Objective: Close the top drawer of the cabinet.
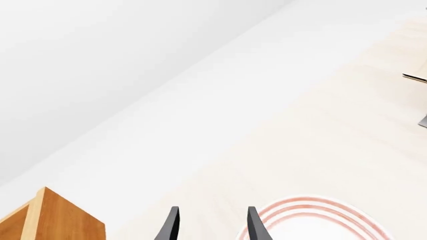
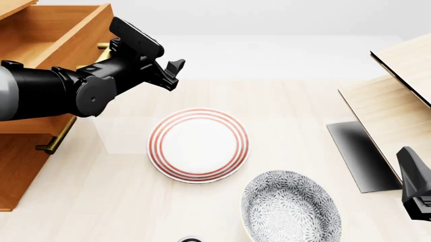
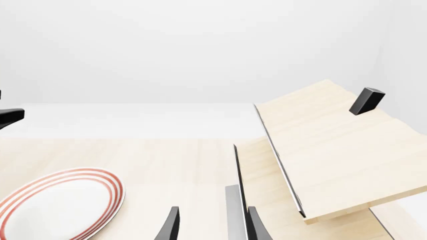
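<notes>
The cabinet point(image 2: 20, 166) of orange-brown wood stands at the table's left edge. Its top drawer point(image 2: 54, 30) is pulled out, and I can see into the open box. A bit of the drawer's brass handle point(image 2: 101, 46) shows beside my left arm, which crosses in front of the drawer front and hides most of it. My left gripper point(image 2: 173, 74) is open and empty, just right of the drawer front, above the table. An orange wood corner point(image 1: 60, 220) shows beside the left gripper point(image 1: 212, 226). My right gripper point(image 3: 212, 226) is open at the near right, far from the cabinet.
A red-ringed white plate point(image 2: 199, 145) lies mid-table, with a grey patterned bowl point(image 2: 291, 209) nearer me. The lower drawer's brass handle point(image 2: 57, 137) sticks out below my left arm. A pale wood panel structure point(image 2: 397, 101) with black edges fills the right side.
</notes>
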